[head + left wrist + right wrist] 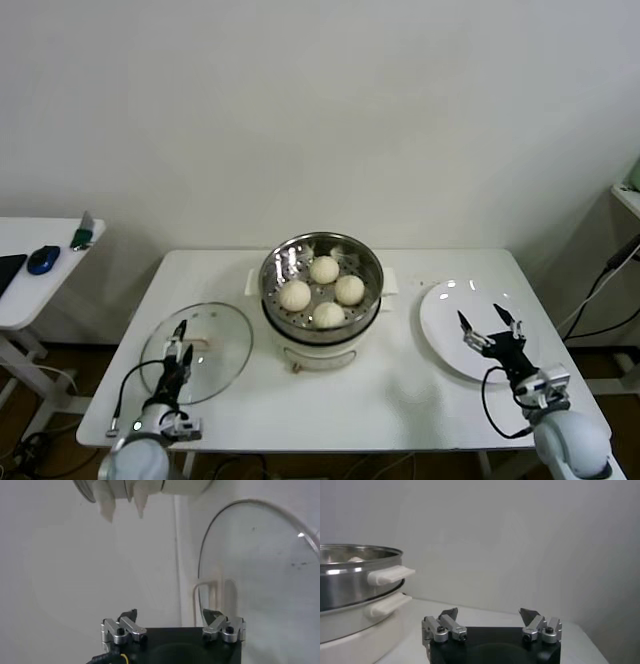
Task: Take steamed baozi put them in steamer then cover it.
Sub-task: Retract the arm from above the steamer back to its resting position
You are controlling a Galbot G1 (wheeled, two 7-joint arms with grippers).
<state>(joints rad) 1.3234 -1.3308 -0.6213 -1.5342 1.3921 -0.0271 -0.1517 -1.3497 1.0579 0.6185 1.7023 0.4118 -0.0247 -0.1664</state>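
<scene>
Four cream-white steamed baozi (322, 291) sit clustered on the perforated tray inside the uncovered, shiny steel steamer (366, 303), which stands mid-counter on its white base

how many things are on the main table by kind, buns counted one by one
buns: 4, all inside the steamer
steamer: 1
glass lid: 1, flat on the table beside the steamer
white plate: 1, bare
total: 7
</scene>
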